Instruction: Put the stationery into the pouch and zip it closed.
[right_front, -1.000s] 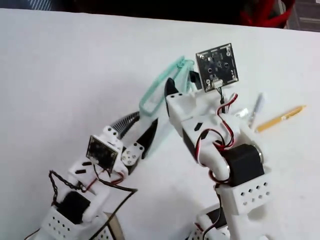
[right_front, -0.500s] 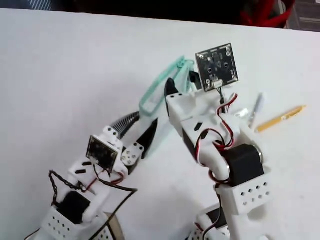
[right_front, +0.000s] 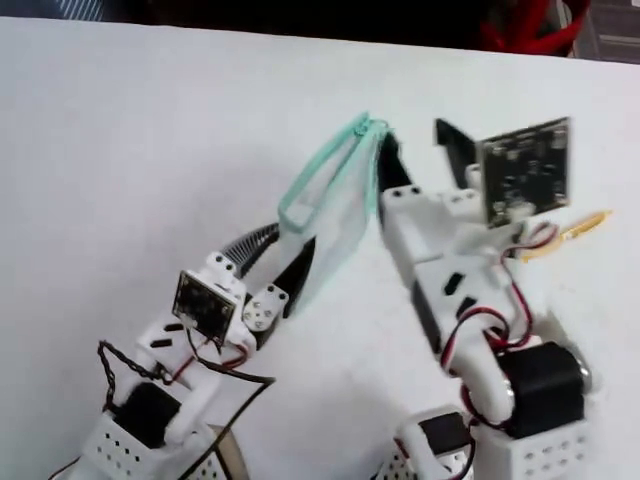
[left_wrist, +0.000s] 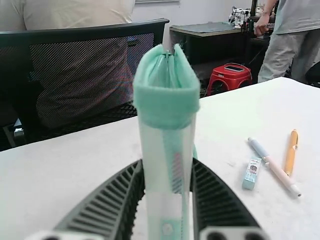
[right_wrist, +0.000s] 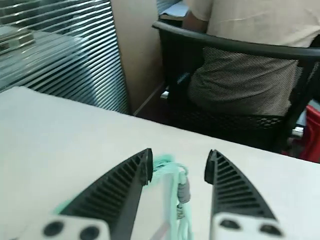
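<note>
A see-through pouch (right_front: 330, 200) with mint-green trim stands off the table, its lower end clamped in my left gripper (right_front: 275, 258), which is shut on it. In the left wrist view the pouch (left_wrist: 165, 125) rises upright between the black fingers (left_wrist: 112, 200). My right gripper (right_front: 420, 152) stands open beside the pouch's far top end. From the right wrist, the zipper end (right_wrist: 178, 187) lies between its spread fingers (right_wrist: 125, 185) without touching either. A yellow pen (left_wrist: 291, 151), a white pen (left_wrist: 272, 164) and a small eraser (left_wrist: 251, 173) lie on the table to the right.
The yellow pen (right_front: 578, 227) pokes out from behind the right arm's camera board (right_front: 525, 170). The white table (right_front: 150, 130) stretches bare to the left and back. Beyond its far edge stand a black mesh chair (left_wrist: 75, 70) and a red stool (left_wrist: 231, 75).
The right arm has swung to the right and now covers the white pen and eraser. The left arm and the pouch have stayed put.
</note>
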